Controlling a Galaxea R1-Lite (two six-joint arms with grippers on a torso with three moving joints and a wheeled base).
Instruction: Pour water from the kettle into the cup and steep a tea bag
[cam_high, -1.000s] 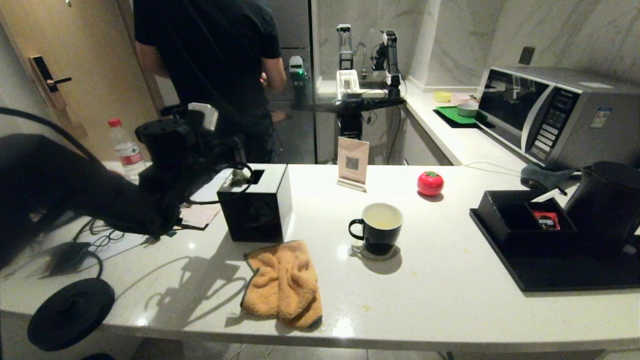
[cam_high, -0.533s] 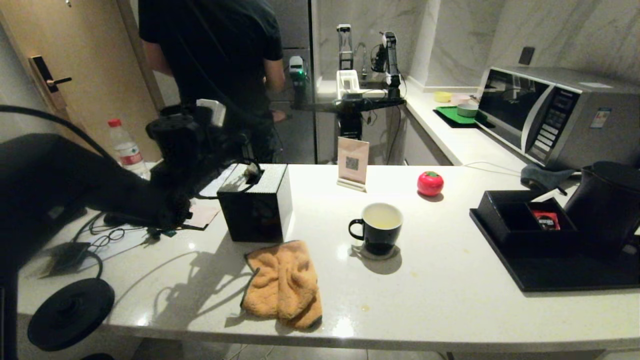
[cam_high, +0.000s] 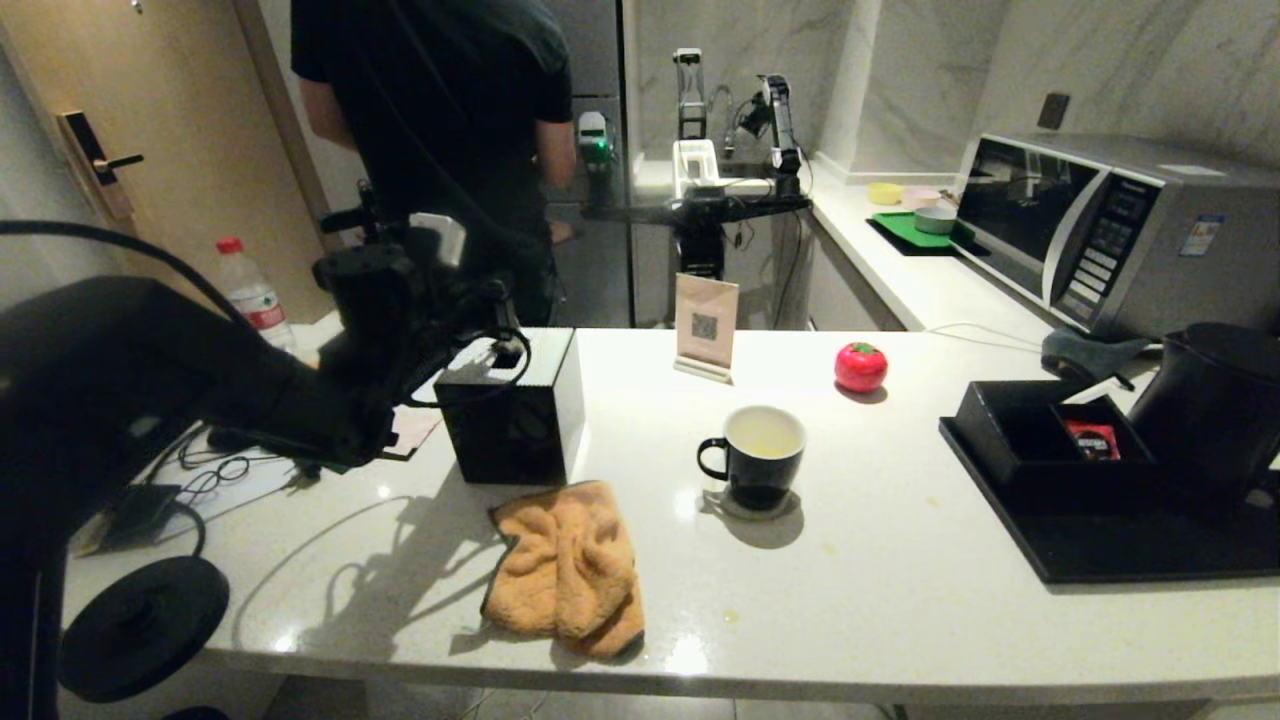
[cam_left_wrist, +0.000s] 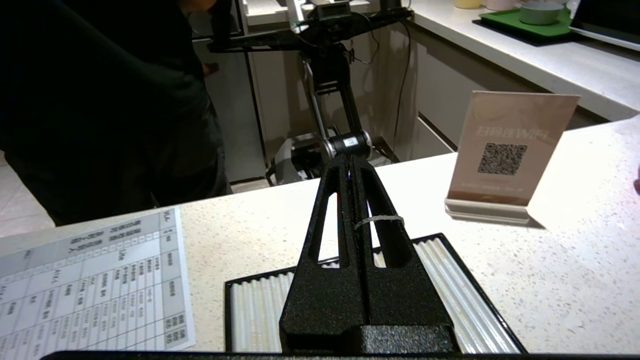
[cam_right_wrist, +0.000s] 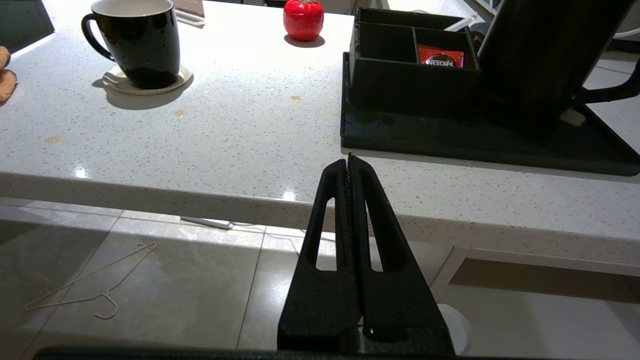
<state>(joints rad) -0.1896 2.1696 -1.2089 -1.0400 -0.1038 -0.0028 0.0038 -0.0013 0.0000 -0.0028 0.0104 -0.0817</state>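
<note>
Countertop (cam_high: 900, 620) of pale speckled stone carries the whole setup. Left gripper (cam_left_wrist: 351, 162) hangs over the ribbed top of the black tissue box (cam_high: 515, 405), fingers pressed together with nothing between them; a thin pale string (cam_left_wrist: 379, 219) is looped across one finger. No tea bag can be made out on it. Right gripper (cam_right_wrist: 349, 161) sits above and in front of the counter edge, over the tiled floor, fingers likewise pressed flat together and empty. Cup (cam_high: 757, 457), black with a white inside, stands on a small coaster (cam_right_wrist: 145, 82) near the middle of the counter, handle toward the robot's left, well apart from both grippers; pale yellowish water (cam_high: 764, 435) shows inside it. Kettle (cam_high: 1215, 410) stands on the black tray (cam_high: 1100, 555) at the far right, just beside a black compartment box (cam_high: 1010, 430) holding a red Nescafe sachet (cam_right_wrist: 441, 56). Kettle base disc (cam_high: 140, 625) with its cord lies at the near left corner, far from the kettle. Orange cloth (cam_high: 568, 568) lies crumpled in front of the tissue box. QR-code sign (cam_high: 706, 325) and a red tomato-shaped object (cam_high: 860, 366) stand behind the cup. Printed sheet (cam_left_wrist: 95, 295) lies beside the tissue box.
</note>
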